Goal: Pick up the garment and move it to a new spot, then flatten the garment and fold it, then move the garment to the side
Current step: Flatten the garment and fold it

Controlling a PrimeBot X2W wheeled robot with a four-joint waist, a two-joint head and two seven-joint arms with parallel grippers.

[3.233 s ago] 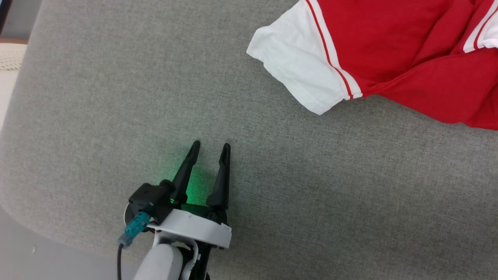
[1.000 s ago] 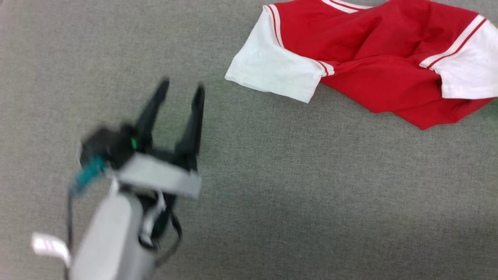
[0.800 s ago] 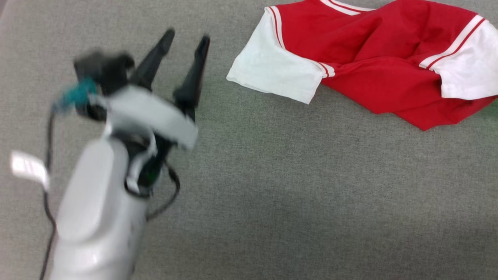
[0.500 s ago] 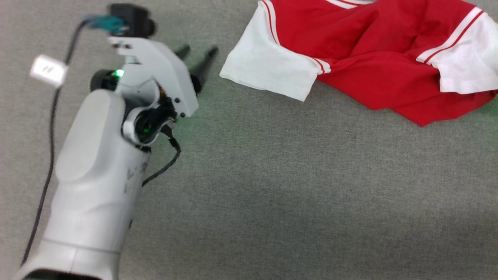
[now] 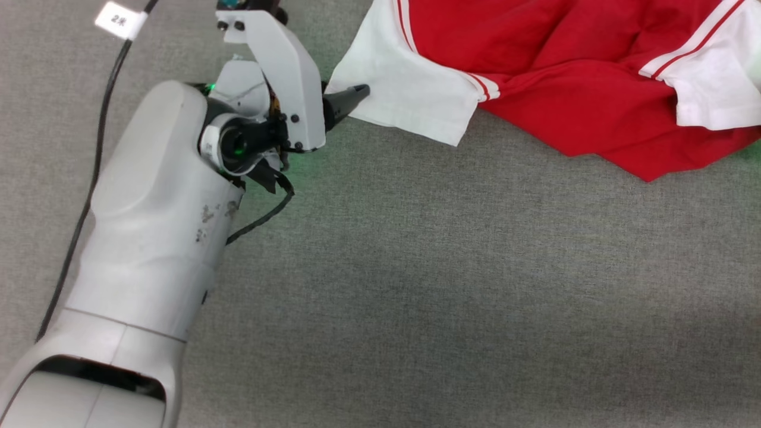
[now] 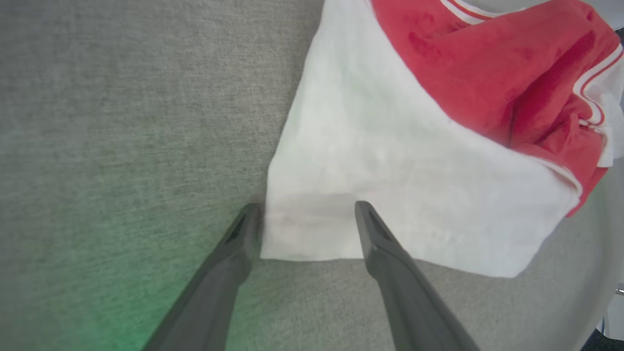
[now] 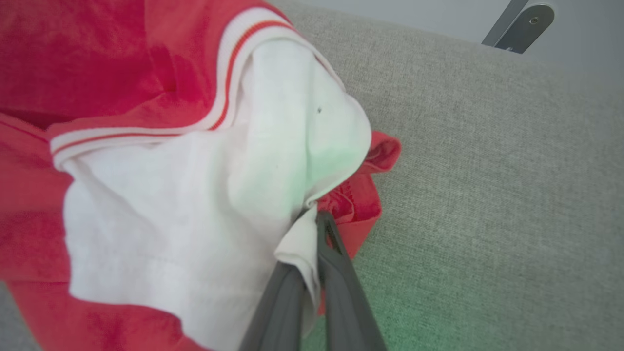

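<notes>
Toward the far side of the grey tabletop [image 5: 416,267], the garment [image 5: 565,89] is laid crumpled, its red body bunched between two white sleeves. At the corner of one white sleeve [image 6: 390,185] the left hand [image 6: 306,208] is seen wide open, one finger set just outside the sleeve's edge and the other over the white cloth, with nothing gripped. The right hand [image 7: 312,239] is clamped shut on a fold of the other sleeve [image 7: 195,195], at its hem
</notes>
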